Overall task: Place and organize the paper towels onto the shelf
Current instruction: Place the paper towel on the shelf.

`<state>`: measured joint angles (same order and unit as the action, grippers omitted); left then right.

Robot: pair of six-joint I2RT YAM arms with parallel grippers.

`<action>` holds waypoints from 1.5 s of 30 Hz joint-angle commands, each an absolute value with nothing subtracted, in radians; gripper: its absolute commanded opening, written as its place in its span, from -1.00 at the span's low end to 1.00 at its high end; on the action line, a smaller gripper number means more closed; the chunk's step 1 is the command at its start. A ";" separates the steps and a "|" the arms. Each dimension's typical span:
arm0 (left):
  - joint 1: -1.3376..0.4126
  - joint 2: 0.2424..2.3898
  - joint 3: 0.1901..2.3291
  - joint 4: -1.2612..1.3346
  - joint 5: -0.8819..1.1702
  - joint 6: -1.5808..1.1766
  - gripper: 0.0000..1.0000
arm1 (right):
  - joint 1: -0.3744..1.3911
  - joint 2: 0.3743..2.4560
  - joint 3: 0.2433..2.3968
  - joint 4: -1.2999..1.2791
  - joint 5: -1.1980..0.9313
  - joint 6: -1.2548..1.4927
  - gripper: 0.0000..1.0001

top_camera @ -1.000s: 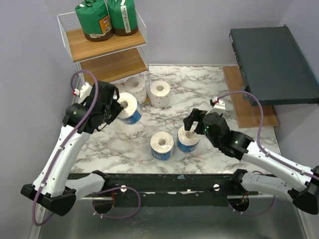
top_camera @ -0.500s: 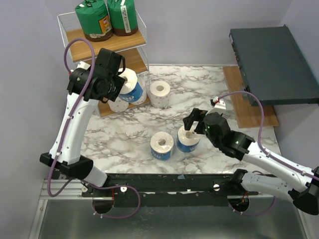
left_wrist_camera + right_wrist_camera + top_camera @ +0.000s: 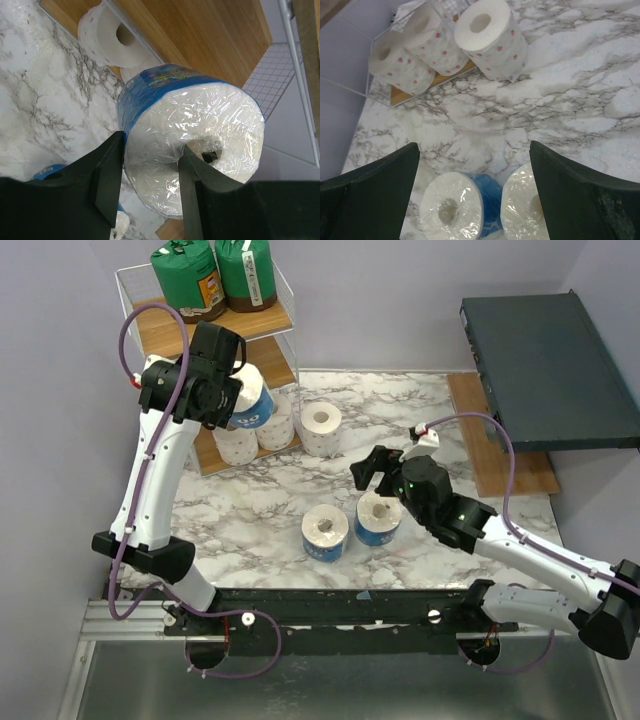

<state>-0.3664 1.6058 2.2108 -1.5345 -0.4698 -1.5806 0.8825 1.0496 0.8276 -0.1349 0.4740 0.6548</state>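
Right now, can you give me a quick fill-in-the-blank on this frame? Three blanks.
The left pincer grips a ___-wrapped roll next to the shelf. The right pincer hovers with jaws ___ over two wrapped rolls on the table. On top of the shelf stand ___ green rolls.
Missing: blue; open; two.

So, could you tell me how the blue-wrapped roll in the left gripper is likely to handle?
The blue-wrapped roll looks soft and probably light: the film wrinkles where the left gripper pinches its wall, one finger in the core. The glossy film may be slippery. Laid on its side on the shelf, it would likely roll.
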 commanded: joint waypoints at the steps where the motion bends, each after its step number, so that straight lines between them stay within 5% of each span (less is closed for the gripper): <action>1: -0.338 1.598 2.191 -1.412 -0.516 -1.583 -1.00 | 0.885 1.085 0.849 0.041 0.441 0.615 0.88; 45: -0.222 1.664 2.114 -1.168 -0.492 -1.547 -0.99 | 0.885 1.193 0.871 0.137 0.363 0.586 0.86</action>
